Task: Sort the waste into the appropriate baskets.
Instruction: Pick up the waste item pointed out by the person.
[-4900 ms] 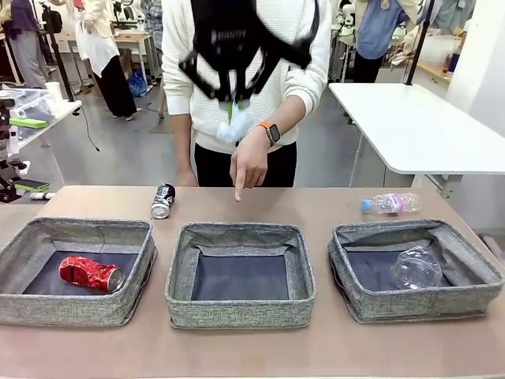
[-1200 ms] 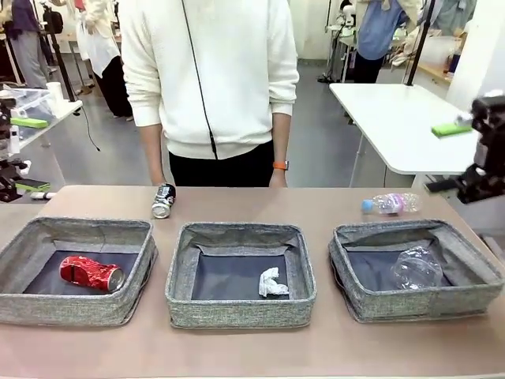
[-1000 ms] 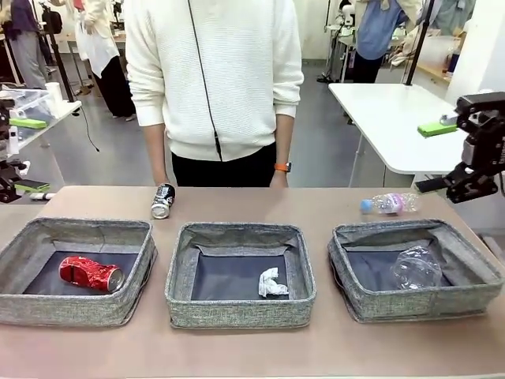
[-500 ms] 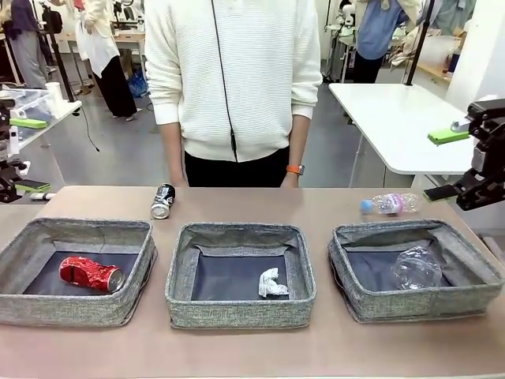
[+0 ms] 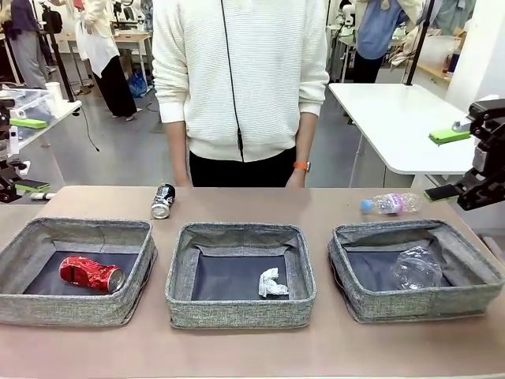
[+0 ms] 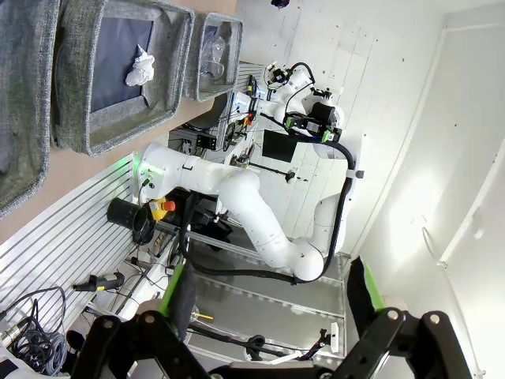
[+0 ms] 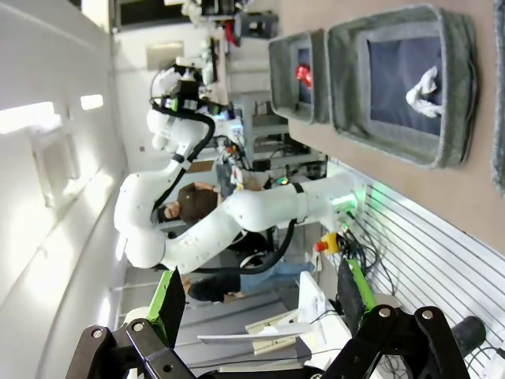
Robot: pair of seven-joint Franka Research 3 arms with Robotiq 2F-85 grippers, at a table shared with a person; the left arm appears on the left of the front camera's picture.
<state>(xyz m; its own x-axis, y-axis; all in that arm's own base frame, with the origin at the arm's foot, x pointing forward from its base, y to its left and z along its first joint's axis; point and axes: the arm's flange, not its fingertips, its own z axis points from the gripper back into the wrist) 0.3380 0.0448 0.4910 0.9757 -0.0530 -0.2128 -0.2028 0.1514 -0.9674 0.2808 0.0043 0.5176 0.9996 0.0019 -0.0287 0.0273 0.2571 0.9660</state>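
Three grey fabric baskets stand in a row. The left basket [image 5: 75, 309] holds a crushed red can [image 5: 91, 273]. A crumpled paper wad [image 5: 272, 283] lies in the middle basket [image 5: 237, 314], and a clear plastic cup [image 5: 414, 268] in the right basket [image 5: 418, 308]. Behind them on the table lie a black-and-silver can [image 5: 162, 200] and a clear bottle with a pink label [image 5: 390, 204]. My right gripper [image 5: 443, 164] hangs open and empty at the right edge, above and right of the bottle. In their wrist views the left gripper [image 6: 270, 288] and right gripper [image 7: 260, 294] are open, holding nothing.
A person in a white sweater [image 5: 241, 79] stands at the far edge, hands down by the table. A white side table [image 5: 410, 126] lies behind on the right. The wrist views look back at the arm bases, with the middle basket [image 6: 87, 118] [image 7: 410, 134] at the edge.
The paper wad, earlier held up over the middle, now lies in the middle basket. In the last second the person stepped right.
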